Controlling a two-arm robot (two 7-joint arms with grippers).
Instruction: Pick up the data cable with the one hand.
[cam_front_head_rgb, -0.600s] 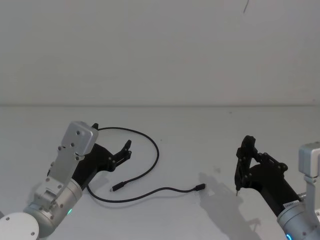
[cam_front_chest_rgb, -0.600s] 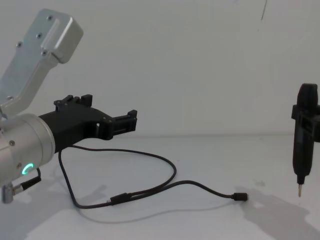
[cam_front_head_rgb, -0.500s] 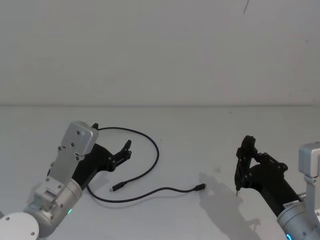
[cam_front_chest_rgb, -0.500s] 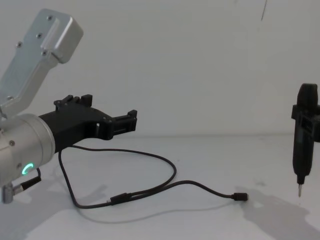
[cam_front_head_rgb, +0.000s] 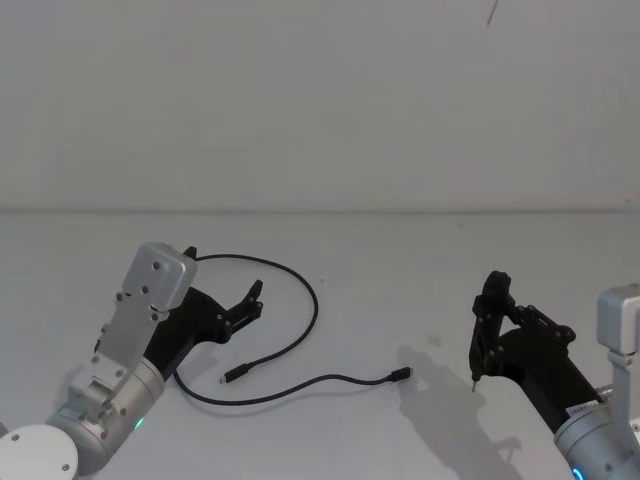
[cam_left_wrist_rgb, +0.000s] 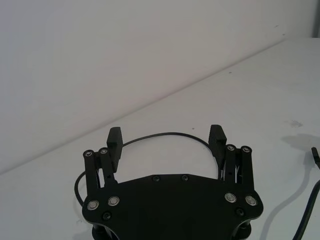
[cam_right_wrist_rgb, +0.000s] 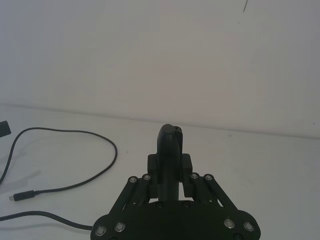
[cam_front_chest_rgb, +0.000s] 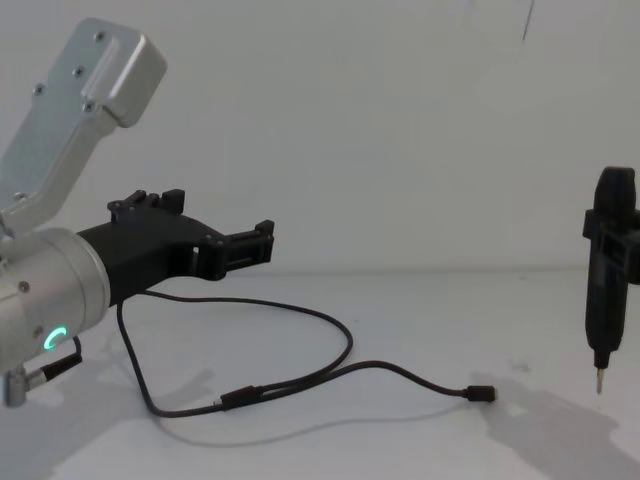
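Jaws spread wide and empty, the left gripper hovers over the data cable, whose loop lies on the surface just below and ahead, plugs trailing near and right. Its far arc crosses the gap from finger to finger. The right gripper, clamped on a pen-shaped tool, sits well apart to the right.

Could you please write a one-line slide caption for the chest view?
Open left gripper hovers over the looped data cable; right gripper holds a pen-shaped tool upright.
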